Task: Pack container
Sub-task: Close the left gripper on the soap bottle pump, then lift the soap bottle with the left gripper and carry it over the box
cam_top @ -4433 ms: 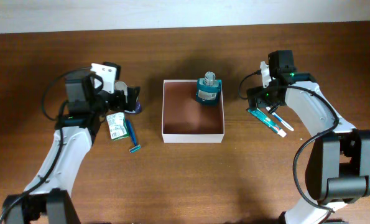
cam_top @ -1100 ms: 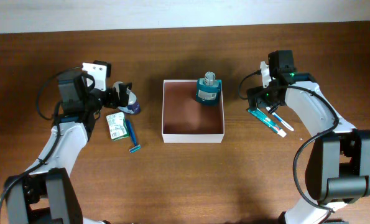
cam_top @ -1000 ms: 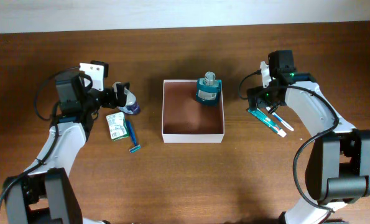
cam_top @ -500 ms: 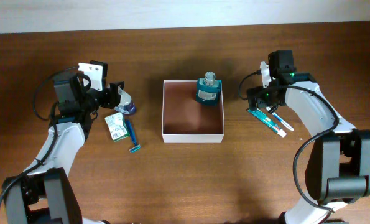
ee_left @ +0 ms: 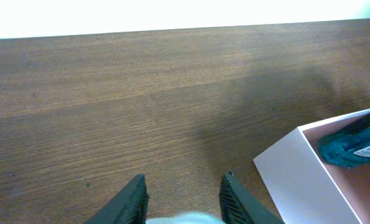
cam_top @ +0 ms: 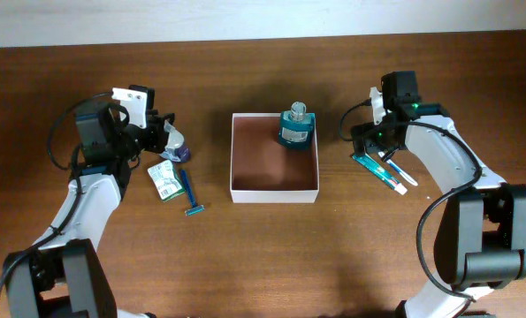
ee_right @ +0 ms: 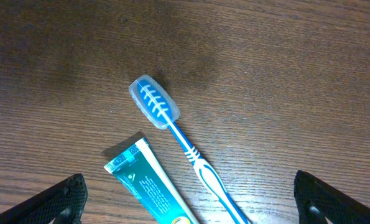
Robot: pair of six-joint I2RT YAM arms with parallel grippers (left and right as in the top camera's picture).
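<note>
Overhead, I see the container [cam_top: 275, 193] sitting square in the middle of the table [cam_top: 271, 265], between the two arms, white walls up and reddish-brown floor mostly bare. A teal glass bottle [cam_top: 296, 126] stands upright in its back right corner.

My left gripper [cam_top: 167, 140] is at a small pale bottle with a purple base [cam_top: 178, 148], well to the left of the container. On the left wrist camera a whitish shape fills the gap between the two dark fingers [ee_left: 136, 198] at the bottom edge, but I cannot tell whether they are actually clamped on it. A green-and-white packet [cam_top: 163, 178] and a blue razor [cam_top: 189, 194] lie just in front of that gripper.

My right gripper [ee_right: 191, 196] is spread wide, one finger in each lower corner of its wrist view, hanging above a blue toothbrush [ee_right: 172, 127] with a capped head and a teal toothpaste tube [ee_right: 148, 186], side by side on the wood to the right of the container.
</note>
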